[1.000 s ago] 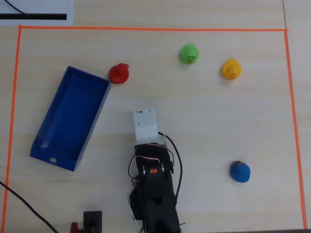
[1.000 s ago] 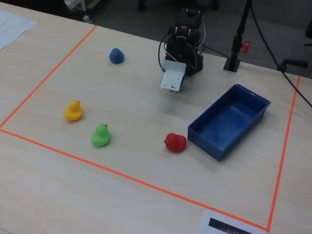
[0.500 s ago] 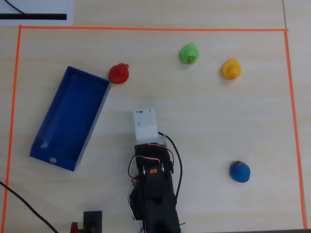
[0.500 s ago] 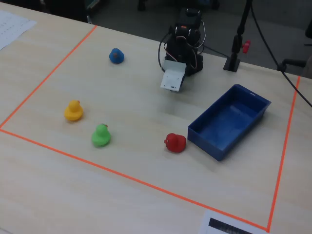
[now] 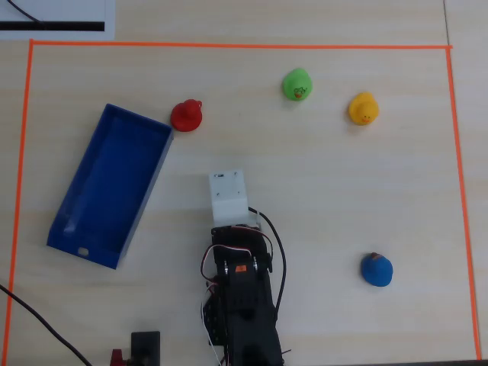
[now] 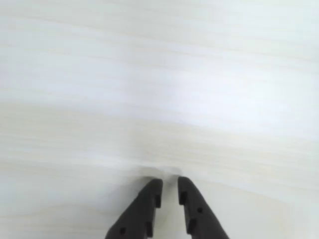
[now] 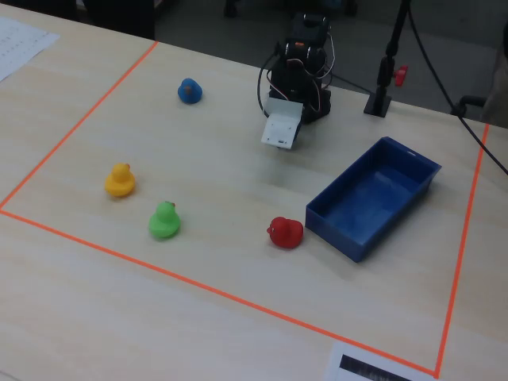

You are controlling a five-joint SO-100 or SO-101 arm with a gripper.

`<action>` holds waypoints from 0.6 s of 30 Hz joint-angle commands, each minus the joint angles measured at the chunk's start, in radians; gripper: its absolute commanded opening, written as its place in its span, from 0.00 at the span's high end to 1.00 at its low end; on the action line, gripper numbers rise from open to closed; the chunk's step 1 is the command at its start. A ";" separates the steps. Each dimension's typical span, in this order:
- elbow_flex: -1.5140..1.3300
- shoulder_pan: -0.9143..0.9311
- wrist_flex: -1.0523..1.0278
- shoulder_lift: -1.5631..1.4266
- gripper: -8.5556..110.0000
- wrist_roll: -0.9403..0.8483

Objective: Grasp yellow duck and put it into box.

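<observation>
The yellow duck (image 5: 364,109) stands at the far right of the overhead view, right of the green duck; the fixed view shows it on the left (image 7: 119,180). The dark blue box (image 5: 110,183) lies open and empty at the left, and on the right in the fixed view (image 7: 373,194). My gripper (image 6: 170,183) points down at bare table in the wrist view. Its black fingers are nearly together with nothing between them. The arm (image 5: 240,282) sits folded at the near edge, its white wrist housing (image 5: 229,197) covering the gripper from above, far from the duck.
A green duck (image 5: 296,85), a red duck (image 5: 186,116) by the box's far corner, and a blue duck (image 5: 377,270) stand on the table. Orange tape (image 5: 229,46) frames the work area. A black stand (image 7: 381,101) rises beside the arm's base.
</observation>
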State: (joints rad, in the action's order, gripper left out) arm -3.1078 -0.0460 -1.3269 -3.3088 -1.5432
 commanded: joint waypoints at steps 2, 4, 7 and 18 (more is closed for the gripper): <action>-0.003 -0.005 -0.015 -0.002 0.92 -0.005; -0.003 -0.005 -0.015 -0.003 0.92 -0.005; -0.003 -0.005 -0.015 -0.003 0.92 -0.005; -0.003 -0.005 -0.018 -0.003 0.93 -0.063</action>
State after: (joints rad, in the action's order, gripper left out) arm -3.1078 -0.0460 -1.3269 -3.3088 -1.5447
